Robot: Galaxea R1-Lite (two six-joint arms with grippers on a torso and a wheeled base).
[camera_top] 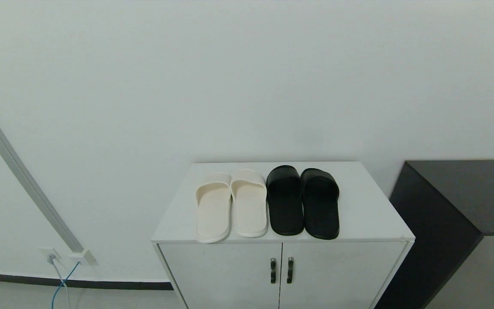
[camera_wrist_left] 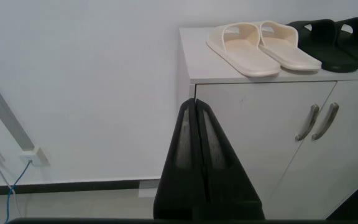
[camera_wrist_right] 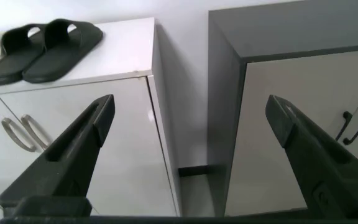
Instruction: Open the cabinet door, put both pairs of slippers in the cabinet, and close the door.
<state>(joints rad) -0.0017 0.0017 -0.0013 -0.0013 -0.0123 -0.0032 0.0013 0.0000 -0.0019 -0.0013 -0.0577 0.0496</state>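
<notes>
Opening the cabinet door (camera_top: 341,274) is best done by its handle (camera_top: 290,269), gripped squarely by the empty right claw (camera_wrist_right: 189,106), which is spread wide; the left claw (camera_wrist_left: 196,106) is pressed together on nothing.

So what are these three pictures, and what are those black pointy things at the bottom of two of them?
All three pictures come from one robot with two arms. The big picture is from a camera on its head, looking down at a white two-door cabinet. On top of it lie a pair of cream rubbery slippers and, right beside them, a pair of black rubbery slippers. The doors are shut, with two metal handles in the middle. A dark grey cabinet stands to the right.

The two smaller pictures come from cameras on the robot's wrists. The black pointy things are its claws, which it uses like fingers. The left claw is pinched shut and the right claw is wide open. Neither is holding anything.
</notes>
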